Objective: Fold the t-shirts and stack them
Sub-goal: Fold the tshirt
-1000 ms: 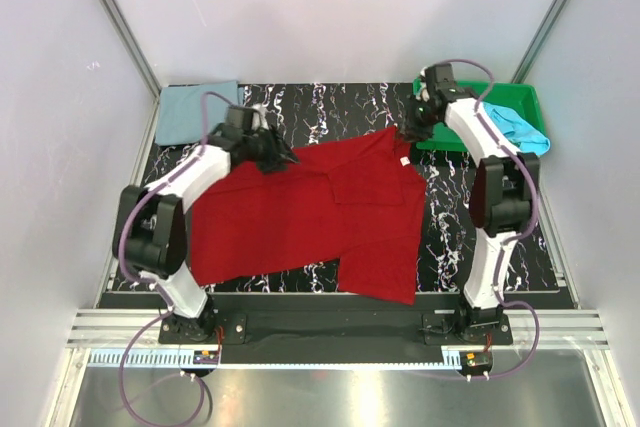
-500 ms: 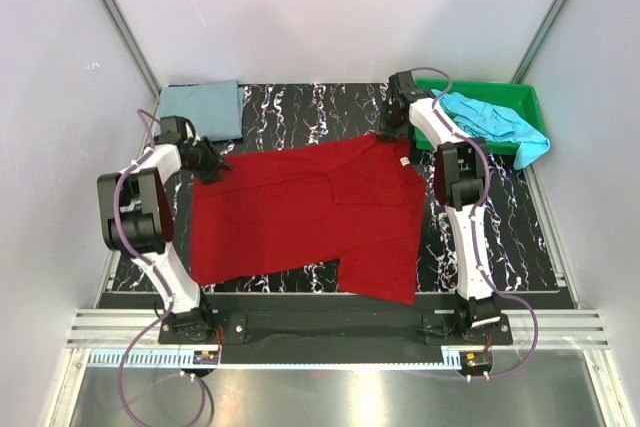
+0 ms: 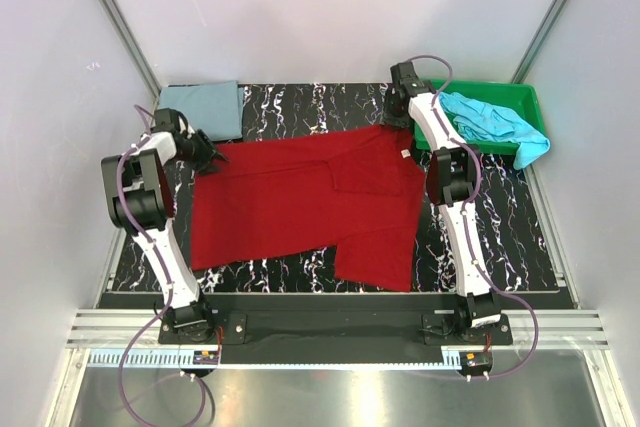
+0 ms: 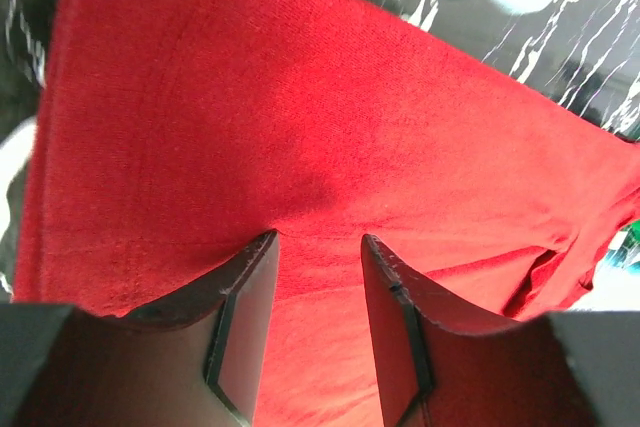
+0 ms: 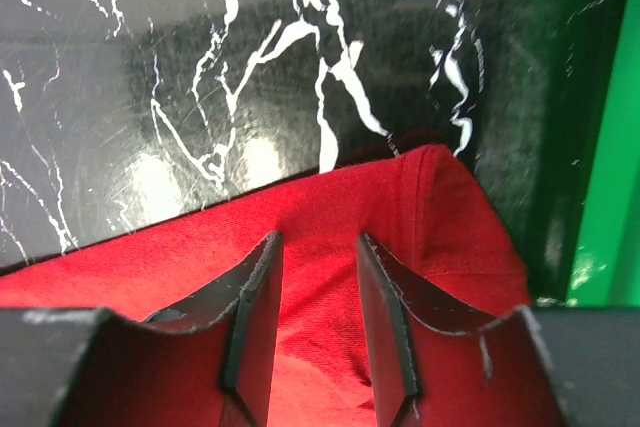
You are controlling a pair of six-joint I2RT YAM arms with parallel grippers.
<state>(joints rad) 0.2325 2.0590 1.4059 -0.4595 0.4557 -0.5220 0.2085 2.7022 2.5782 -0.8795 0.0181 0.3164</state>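
Black marbled table [image 3: 310, 102] is largely hidden beneath the red t-shirt [image 3: 300, 207].

The deep red t-shirt [image 3: 290, 207] lies spread flat across the middle of the surface [image 3: 320, 107], partly folded over itself. The grey-blue t-shirt [image 3: 203, 109] lies folded at the far left corner. The turquoise t-shirt [image 3: 490, 119] lies crumpled in the green tray [image 3: 522, 97], spilling over its right edge.

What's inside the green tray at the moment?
A crumpled light turquoise t-shirt lies in the green tray, one end spilling over its right rim. Anything beneath the cloth is hidden.
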